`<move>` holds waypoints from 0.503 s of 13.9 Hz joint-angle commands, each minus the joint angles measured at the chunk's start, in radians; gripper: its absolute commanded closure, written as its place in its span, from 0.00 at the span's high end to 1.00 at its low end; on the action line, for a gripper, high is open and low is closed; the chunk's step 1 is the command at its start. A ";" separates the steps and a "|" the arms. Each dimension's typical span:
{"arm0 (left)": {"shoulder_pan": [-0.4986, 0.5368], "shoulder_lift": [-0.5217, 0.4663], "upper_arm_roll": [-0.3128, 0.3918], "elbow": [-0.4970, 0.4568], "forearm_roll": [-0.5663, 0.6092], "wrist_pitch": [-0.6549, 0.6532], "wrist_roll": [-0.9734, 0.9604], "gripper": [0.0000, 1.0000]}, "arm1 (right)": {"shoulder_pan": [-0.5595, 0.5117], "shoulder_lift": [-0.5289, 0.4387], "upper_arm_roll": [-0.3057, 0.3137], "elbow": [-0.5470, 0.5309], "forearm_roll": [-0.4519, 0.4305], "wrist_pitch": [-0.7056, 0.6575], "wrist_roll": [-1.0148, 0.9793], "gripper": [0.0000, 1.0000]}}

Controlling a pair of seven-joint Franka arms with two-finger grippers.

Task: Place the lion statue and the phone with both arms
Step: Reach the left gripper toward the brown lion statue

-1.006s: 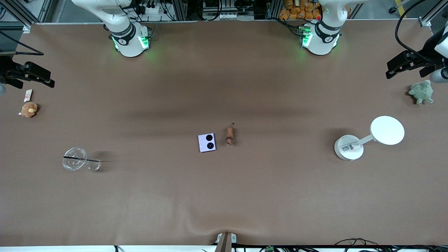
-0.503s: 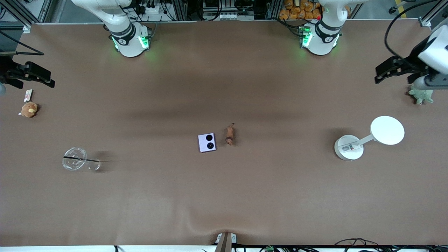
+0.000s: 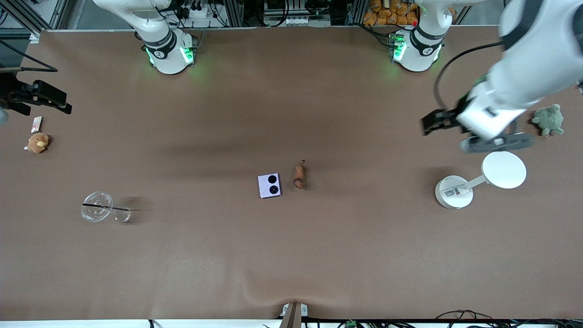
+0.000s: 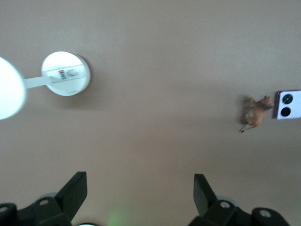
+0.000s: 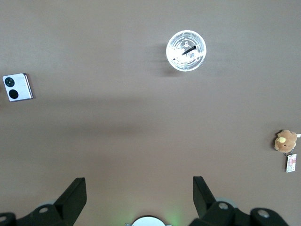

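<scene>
The lion statue (image 3: 299, 176), tiny and orange-brown, lies mid-table beside the pale lilac phone (image 3: 269, 185), which shows two black circles. The phone is the one toward the right arm's end. My left gripper (image 3: 433, 123) hangs open and empty over bare table near the white stand, well off from both things. Its wrist view shows the lion statue (image 4: 255, 113) and the phone (image 4: 288, 104) ahead of the open left gripper (image 4: 140, 188). At its own end of the table my right gripper (image 3: 54, 102) waits open; the right wrist view has the phone (image 5: 17, 87) away from the open right gripper (image 5: 139, 190).
A white stand (image 3: 455, 191) with a round disc (image 3: 503, 169) is at the left arm's end, with a green plush turtle (image 3: 549, 119) farther from the camera. At the right arm's end lie a clear lidded cup (image 3: 97, 206), a brown plush toy (image 3: 38, 142) and a small card (image 3: 37, 123).
The left arm has swung in from the table's end toward the middle, uncovering the green turtle. The right arm has not moved. Both grippers stayed open.
</scene>
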 commanded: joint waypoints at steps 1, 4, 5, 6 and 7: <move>-0.106 0.146 0.002 0.135 0.076 -0.004 -0.134 1.00 | 0.008 0.002 -0.002 0.012 0.001 -0.010 0.016 1.00; -0.192 0.216 0.008 0.143 0.114 0.086 -0.236 1.00 | 0.008 0.005 -0.001 0.012 0.001 -0.010 0.016 1.00; -0.222 0.246 0.011 0.147 0.116 0.119 -0.288 1.00 | 0.008 0.008 -0.001 0.012 0.001 -0.010 0.016 1.00; -0.251 0.284 0.014 0.156 0.117 0.149 -0.326 1.00 | 0.008 0.008 -0.001 0.012 0.001 -0.008 0.016 1.00; -0.273 0.318 0.015 0.178 0.117 0.182 -0.369 1.00 | 0.008 0.009 -0.001 0.012 0.003 -0.007 0.016 1.00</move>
